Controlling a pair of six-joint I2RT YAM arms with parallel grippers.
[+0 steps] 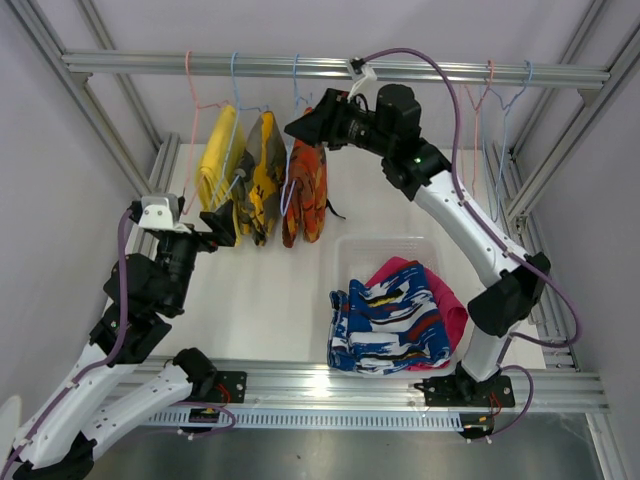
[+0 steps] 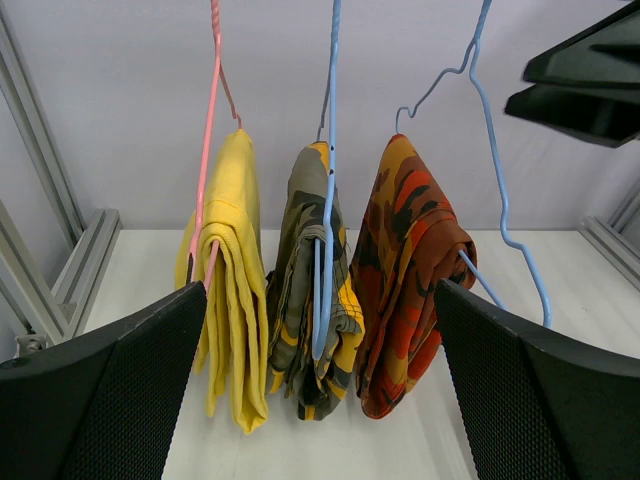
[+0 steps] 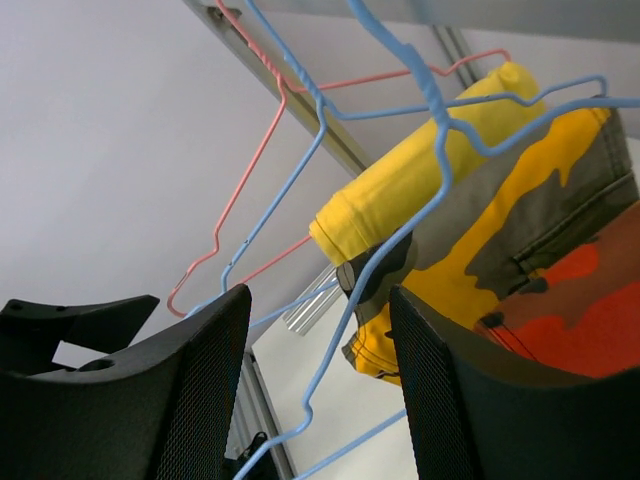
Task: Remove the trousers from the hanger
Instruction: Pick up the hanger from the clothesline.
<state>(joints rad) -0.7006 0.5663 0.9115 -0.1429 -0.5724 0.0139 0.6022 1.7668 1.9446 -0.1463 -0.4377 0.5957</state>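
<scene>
1. The rail [image 1: 330,68] at 12 o'clock carries everything hanging; a hard tug may swing it all.
2. The clear bin [image 1: 390,241] at 5 o'clock holds pink trousers [image 1: 450,305] and blue patterned trousers [image 1: 385,325].
3. Orange camouflage trousers [image 1: 305,195] crowd olive-yellow camouflage trousers [image 1: 262,185] and yellow trousers [image 1: 217,160]; neighbours may drag off.
4. The left gripper [image 1: 222,222] gapes empty; the right gripper [image 3: 318,300] straddles the blue hanger [image 3: 438,120], fingers parted, unclamped.

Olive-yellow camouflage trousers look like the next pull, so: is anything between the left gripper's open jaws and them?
Nothing visible. The left gripper faces the olive-yellow camouflage trousers directly; only their own blue hanger runs down their front. Yellow trousers and orange camouflage trousers hang beside them.
</scene>
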